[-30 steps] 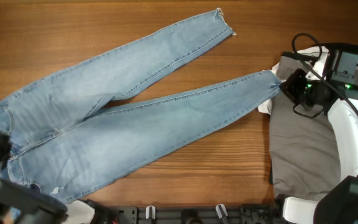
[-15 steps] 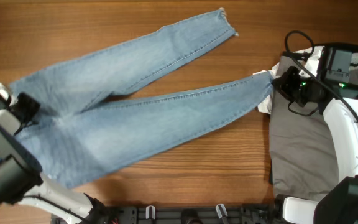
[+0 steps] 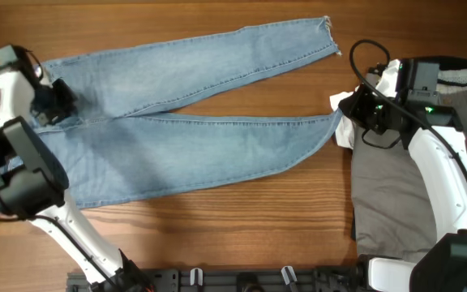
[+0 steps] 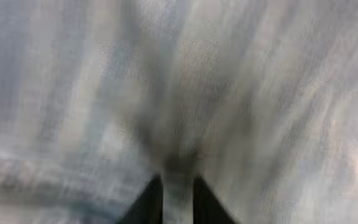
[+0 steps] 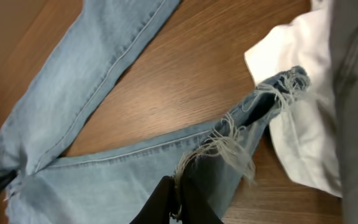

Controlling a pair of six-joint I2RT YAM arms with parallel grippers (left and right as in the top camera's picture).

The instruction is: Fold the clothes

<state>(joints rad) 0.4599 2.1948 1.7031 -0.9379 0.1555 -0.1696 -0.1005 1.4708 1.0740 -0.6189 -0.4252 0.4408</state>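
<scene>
Light-blue jeans (image 3: pixel 201 154) lie flat across the wooden table, waist at the left and both legs running right. My left gripper (image 3: pixel 55 101) sits on the waist end at the far left. In the left wrist view its dark fingers (image 4: pixel 151 205) are parting, letting go of the blurred denim (image 4: pixel 260 93). My right gripper (image 3: pixel 359 107) is shut on the frayed hem of the nearer leg. In the right wrist view the right gripper (image 5: pixel 176 183) nips the hem threads of the jeans (image 5: pixel 92 87), well above the wood.
Grey trousers (image 3: pixel 392 195) lie at the right side of the table, partly under my right arm. A white garment (image 3: pixel 344 130) pokes out at their left edge, next to the held hem. Both show in the right wrist view: grey trousers (image 5: pixel 356 93), white garment (image 5: pixel 303 124).
The left gripper has swept from the near left corner to the far left, dragging the waist along. The legs have swung round to lie nearly level. The right gripper shifted slightly left with the hem.
</scene>
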